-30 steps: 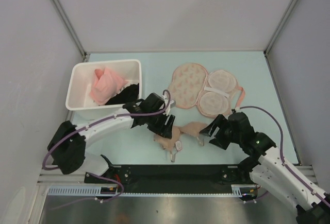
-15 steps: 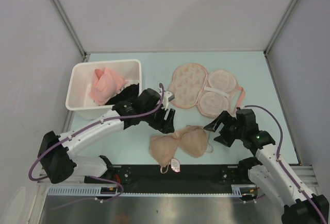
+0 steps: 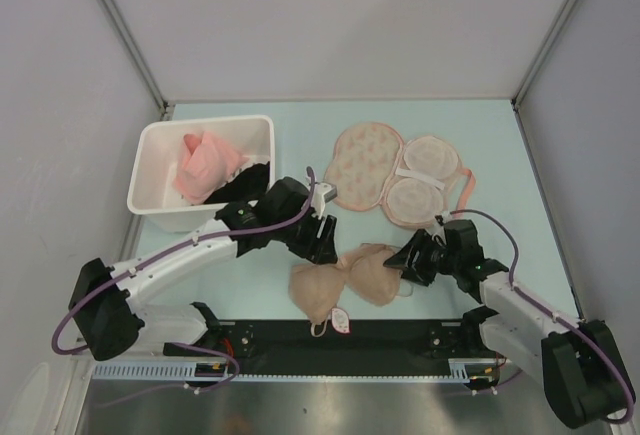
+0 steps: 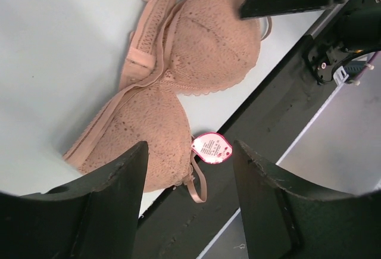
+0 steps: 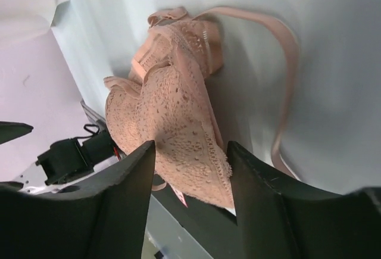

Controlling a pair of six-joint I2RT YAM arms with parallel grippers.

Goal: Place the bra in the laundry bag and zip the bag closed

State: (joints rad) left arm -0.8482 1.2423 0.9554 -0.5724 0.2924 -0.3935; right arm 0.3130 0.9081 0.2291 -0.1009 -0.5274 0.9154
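Lying cups-up on the bench (image 3: 500,155), the bra (image 3: 350,277) is down at the 6 o'clock end, right by the black rail at the near edge. Its little pale tag (image 3: 340,323) flops onto that rail and one thin strap loops out at the 3 o'clock side.

Left pincer (image 3: 322,243) hangs just at the bra's 11 o'clock. Its fingers are spread apart with nothing in them, and the wrist cam looks down at a slant on both cups.

Right pincer (image 3: 402,260) sits at the bra's 3 o'clock, fingers also apart, with the lacy edge of the near cup between them. Can't really tell if it's touching the fabric, the angle is too low.

The laundry bag (image 3: 395,173) is at about 1 o'clock from the bra, a bit apart, opened out flat with its lobes side by side.

Over at 10 o'clock is a white bin (image 3: 150,190) with a pink cloth (image 3: 205,165) and a black garment (image 3: 245,183) in it.
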